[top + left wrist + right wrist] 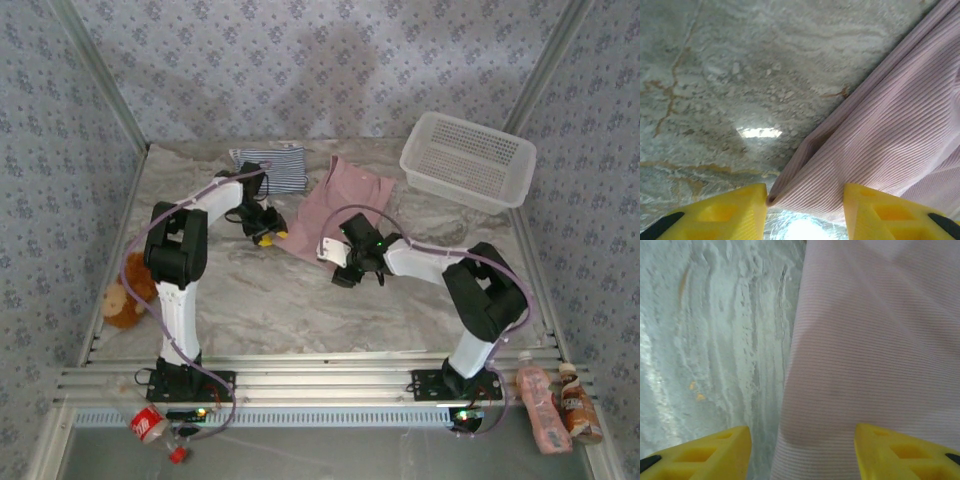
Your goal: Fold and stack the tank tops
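Left tool point(805, 195), right tool point(802, 440) (jaws apart) low over pink top's point(332, 203) edges.

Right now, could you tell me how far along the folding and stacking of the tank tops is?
Done: the striped top lies folded at the far left. In hand: the pink top lies loose, and the left tool and right tool stand open around its near edge. Left: folding the pink top and stacking the two.
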Robot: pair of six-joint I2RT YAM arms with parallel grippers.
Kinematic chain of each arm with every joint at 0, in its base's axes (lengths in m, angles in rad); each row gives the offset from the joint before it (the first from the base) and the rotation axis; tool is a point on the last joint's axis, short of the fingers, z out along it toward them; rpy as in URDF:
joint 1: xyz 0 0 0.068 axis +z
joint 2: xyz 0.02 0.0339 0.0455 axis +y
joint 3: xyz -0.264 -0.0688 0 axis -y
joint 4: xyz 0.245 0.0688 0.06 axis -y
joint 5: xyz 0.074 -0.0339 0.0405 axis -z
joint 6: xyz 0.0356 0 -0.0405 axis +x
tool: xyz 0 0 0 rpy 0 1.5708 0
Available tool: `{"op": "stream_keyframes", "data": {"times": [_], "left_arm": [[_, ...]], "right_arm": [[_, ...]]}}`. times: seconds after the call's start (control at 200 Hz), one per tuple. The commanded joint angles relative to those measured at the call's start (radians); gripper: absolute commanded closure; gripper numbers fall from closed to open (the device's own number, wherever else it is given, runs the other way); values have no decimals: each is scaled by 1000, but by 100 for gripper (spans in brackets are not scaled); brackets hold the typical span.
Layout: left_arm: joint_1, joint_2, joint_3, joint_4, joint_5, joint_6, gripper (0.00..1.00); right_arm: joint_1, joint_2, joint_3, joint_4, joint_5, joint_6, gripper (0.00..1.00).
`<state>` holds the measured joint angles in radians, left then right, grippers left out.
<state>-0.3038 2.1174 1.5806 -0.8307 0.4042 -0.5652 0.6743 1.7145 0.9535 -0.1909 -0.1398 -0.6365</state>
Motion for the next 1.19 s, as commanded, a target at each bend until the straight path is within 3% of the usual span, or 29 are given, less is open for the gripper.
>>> {"op": "stream_keyframes", "data": {"times": [0.0, 0.125, 0.25, 0.29, 0.405, 0.485, 0.755, 1.019, 1.189], "left_arm": [[-8, 2, -23, 28, 22, -14, 58], [-17, 25, -18, 34, 36, -18, 64], [-27, 36, -5, 16, 35, -10, 73], [-26, 36, 0, 10, 33, -6, 78], [-24, 32, 30, -36, 6, 16, 90], [-24, 20, 49, -77, -14, 34, 97], [-24, -106, 10, -254, -61, 113, 100], [-17, -321, -131, -385, -141, 131, 100], [-13, -434, -204, -464, -187, 121, 100]], "right_arm": [[14, 36, 34, -26, 49, -81, 41], [24, 84, 64, -44, 98, -89, 43], [30, 106, 85, -61, 141, -74, 52], [30, 106, 88, -65, 153, -63, 56], [34, 94, 77, -76, 157, -57, 83], [43, 73, 67, -94, 143, -47, 90], [128, -37, 17, -206, -2, 82, 94], [201, -163, 8, -206, -330, 339, 93], [235, -202, 4, -181, -471, 444, 93]]}}
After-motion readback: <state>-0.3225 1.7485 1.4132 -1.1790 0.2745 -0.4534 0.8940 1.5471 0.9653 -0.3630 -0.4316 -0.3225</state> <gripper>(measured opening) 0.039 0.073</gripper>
